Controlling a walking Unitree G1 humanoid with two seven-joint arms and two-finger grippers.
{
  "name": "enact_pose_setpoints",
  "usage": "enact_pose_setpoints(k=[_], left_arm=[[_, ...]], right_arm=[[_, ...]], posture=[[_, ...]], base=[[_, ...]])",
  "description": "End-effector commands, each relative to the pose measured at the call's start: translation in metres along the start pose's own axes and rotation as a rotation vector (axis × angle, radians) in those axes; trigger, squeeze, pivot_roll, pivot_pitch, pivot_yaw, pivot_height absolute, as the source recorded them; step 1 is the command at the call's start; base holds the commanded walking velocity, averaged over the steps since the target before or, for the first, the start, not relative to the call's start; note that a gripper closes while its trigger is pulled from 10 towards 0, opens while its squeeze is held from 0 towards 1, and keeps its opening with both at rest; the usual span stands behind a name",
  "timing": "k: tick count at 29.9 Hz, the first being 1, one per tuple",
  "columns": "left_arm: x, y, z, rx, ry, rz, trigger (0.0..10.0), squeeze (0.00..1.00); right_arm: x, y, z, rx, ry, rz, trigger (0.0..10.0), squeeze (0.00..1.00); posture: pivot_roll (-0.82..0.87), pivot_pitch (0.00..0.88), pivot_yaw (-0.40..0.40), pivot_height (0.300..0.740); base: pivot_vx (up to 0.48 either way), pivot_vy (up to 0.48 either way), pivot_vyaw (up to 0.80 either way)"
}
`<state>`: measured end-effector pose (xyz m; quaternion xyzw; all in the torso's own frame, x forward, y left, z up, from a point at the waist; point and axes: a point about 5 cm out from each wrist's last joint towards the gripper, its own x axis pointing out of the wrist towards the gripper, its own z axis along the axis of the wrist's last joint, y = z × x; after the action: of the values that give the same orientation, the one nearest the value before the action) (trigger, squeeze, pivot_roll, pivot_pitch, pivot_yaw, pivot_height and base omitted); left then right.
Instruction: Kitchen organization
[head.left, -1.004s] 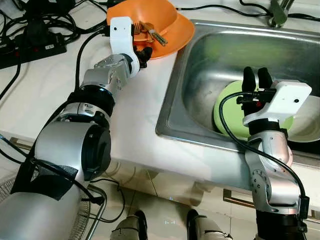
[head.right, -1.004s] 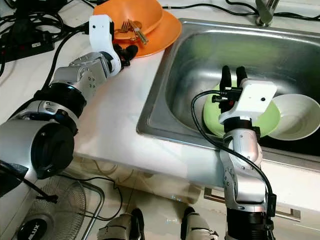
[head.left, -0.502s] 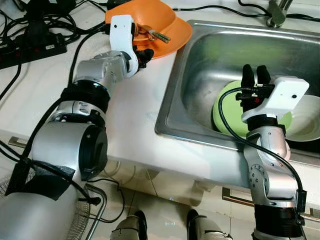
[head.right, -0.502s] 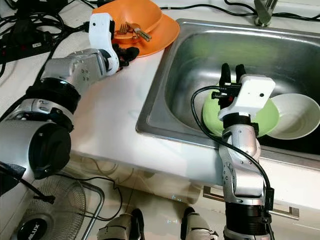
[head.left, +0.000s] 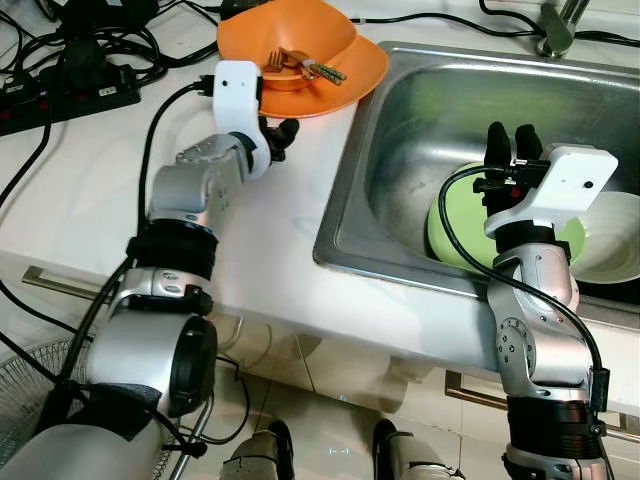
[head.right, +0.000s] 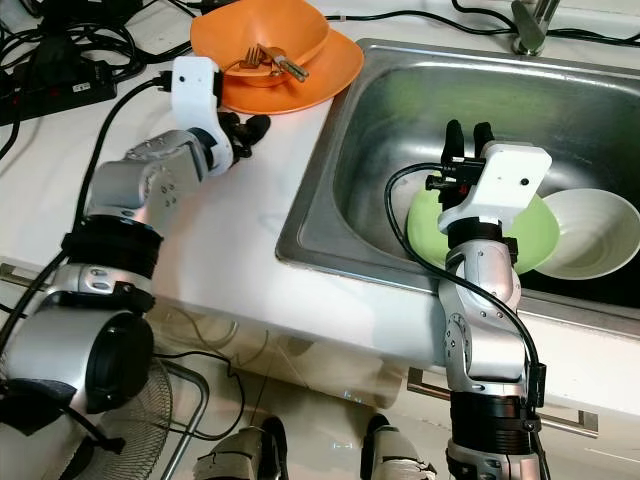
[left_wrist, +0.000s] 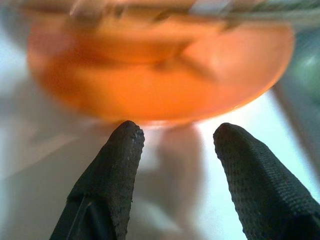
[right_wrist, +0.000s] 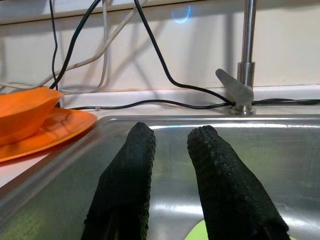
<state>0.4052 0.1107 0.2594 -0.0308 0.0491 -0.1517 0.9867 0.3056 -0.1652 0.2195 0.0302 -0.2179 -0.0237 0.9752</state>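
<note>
Your left tool (head.left: 283, 131) is sitting further back from the orange plate (head.left: 360, 68) than it was a second ago: then its fingers were right at the plate's near rim, now they are just beside it over bare tabletop (head.left: 270, 230), apart from the rim. The left wrist view is showing both fingers (left_wrist: 112, 170) spread, nothing between them, the plate's edge just ahead. Reading: the left arm is drawing off or re-lining for another approach, so the plate is not yet gripped and this step is not advancing.

Your right tool (head.left: 508, 150) is hanging in nearly the same place as before, above the sink (head.left: 420, 110), above the green plate (head.left: 455, 225). Its fingers (right_wrist: 130, 185) are standing a narrow gap apart, holding nothing.

The task's things:
- orange plate, on the tabletop at the sink's left far corner, carrying an orange bowl (head.left: 300, 40)
- in the bowl, a fork (head.left: 285, 60) and what is looking like more cutlery, too small to sort
- green plate, leaning in the sink bottom, partly overlapping a white bowl (head.left: 615, 240) beside it
- tap (right_wrist: 242, 65) at the sink's far edge, cables (head.left: 60, 60) trailing over the tabletop at the left

Judgement: the dishes are all waiting to be moved
</note>
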Motion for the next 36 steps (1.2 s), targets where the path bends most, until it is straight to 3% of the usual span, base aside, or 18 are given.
enact_pose_setpoints(k=[1, 8, 22, 36], left_arm=[[-0.005, -0.012, 0.007, 0.036, -0.068, -0.034, 10.0, 0.00], [-0.006, -0.027, 0.016, 0.094, -0.135, -0.039, 10.0, 0.00], [0.007, -0.022, 0.001, 0.074, -0.065, -0.002, 10.0, 0.00], [0.014, -0.026, 0.017, 0.071, -0.131, -0.003, 10.0, 0.00]], right_arm=[[-0.008, -0.001, -0.016, 0.028, 0.061, -0.007, 10.0, 0.00], [-0.009, -0.002, -0.017, 0.021, 0.061, -0.009, 10.0, 0.00], [-0.010, -0.006, -0.005, -0.001, 0.035, -0.005, 10.0, 0.00], [-0.020, -0.010, -0.004, -0.017, 0.048, -0.014, 10.0, 0.00]], posture=[[-0.05, 0.211, 0.096, 0.740], [-0.06, 0.220, 0.093, 0.740], [-0.11, 0.231, 0.092, 0.740], [-0.15, 0.241, 0.098, 0.740]], base=[[0.000, 0.000, 0.00], [0.000, 0.000, 0.00], [0.000, 0.000, 0.00], [0.000, 0.000, 0.00]])
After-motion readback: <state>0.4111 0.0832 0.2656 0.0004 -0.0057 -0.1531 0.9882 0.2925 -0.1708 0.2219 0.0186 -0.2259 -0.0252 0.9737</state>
